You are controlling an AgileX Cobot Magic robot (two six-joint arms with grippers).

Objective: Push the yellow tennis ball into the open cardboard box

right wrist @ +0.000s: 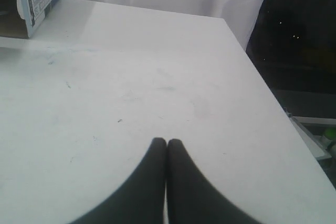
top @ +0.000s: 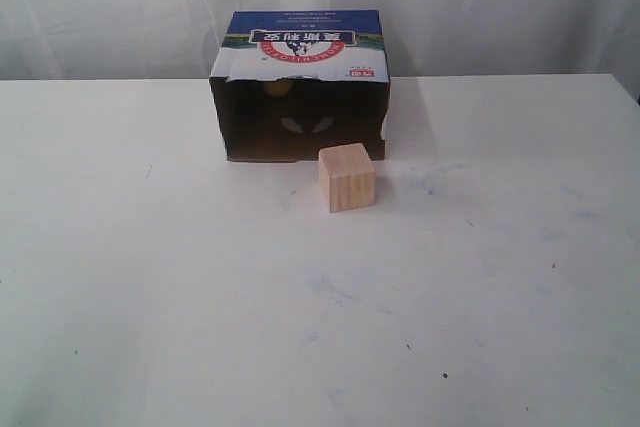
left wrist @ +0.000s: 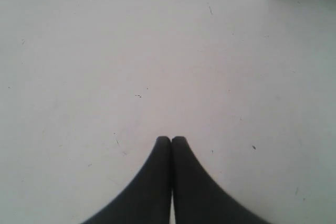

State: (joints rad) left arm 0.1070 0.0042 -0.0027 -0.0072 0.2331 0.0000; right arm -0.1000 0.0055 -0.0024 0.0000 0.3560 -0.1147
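Wooden cube (top: 347,177) before blue-labelled cardboard box (top: 300,67), Chinese characters (top: 303,38) upside down

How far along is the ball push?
Looks done: the yellow tennis ball shows partly inside the open cardboard box, deep in its dark interior. In hand: nothing; the left gripper and right gripper are both shut, empty, over the table. The wooden cube stands just outside the opening. Left: nothing evident.
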